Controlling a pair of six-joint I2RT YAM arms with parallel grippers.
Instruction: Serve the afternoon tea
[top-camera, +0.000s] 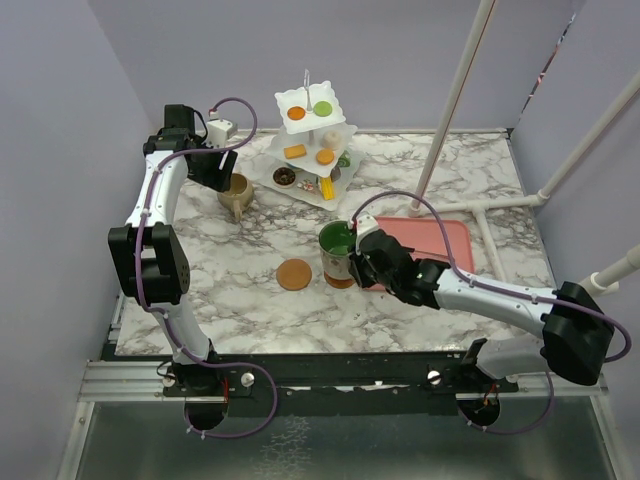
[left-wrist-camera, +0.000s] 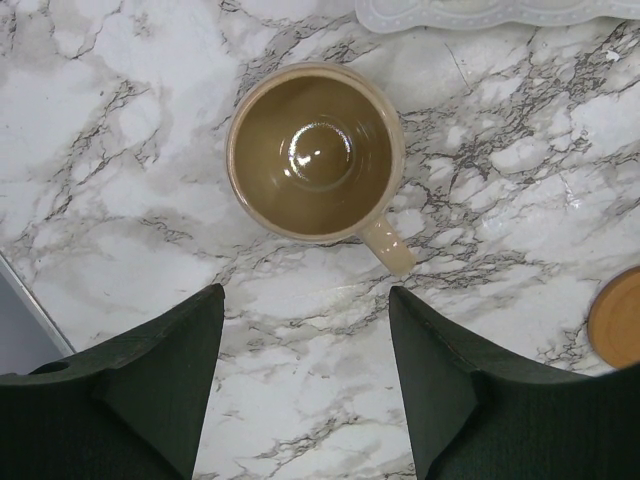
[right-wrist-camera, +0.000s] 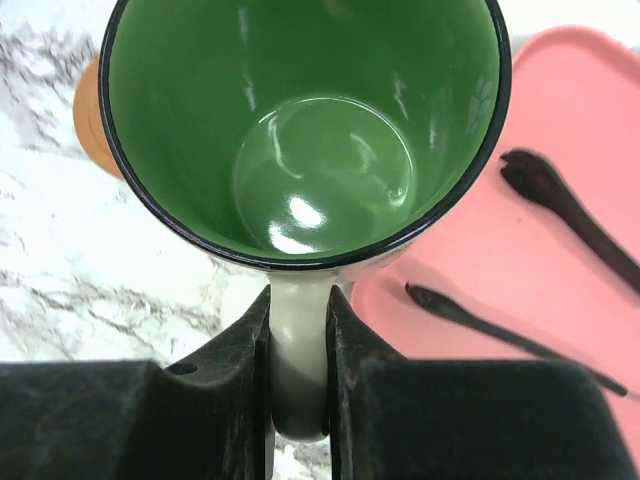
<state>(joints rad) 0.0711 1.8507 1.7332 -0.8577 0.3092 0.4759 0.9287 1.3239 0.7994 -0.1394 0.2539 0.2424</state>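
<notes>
**Right gripper clamped on the green mug's handle**

Black fingers of the right gripper press on either side of the pale handle of the green-inside mug, with no gap showing. This mug is held upright in the air over the middle of the marble table, just beside the pink tray's left edge. A brown band shows at its foot; whether that is a coaster under it I cannot tell. One round wooden coaster lies bare just to its left. Black tongs lie on the tray.

Further back and left, the beige mug sits upright and empty, handle pointing toward the left gripper. That gripper hangs above it with its jaws wide apart, touching nothing.

Behind both mugs the white three-tier square stand carries the toy pastries: an orange piece and a green one on the top tier, more on the tiers below.
</notes>
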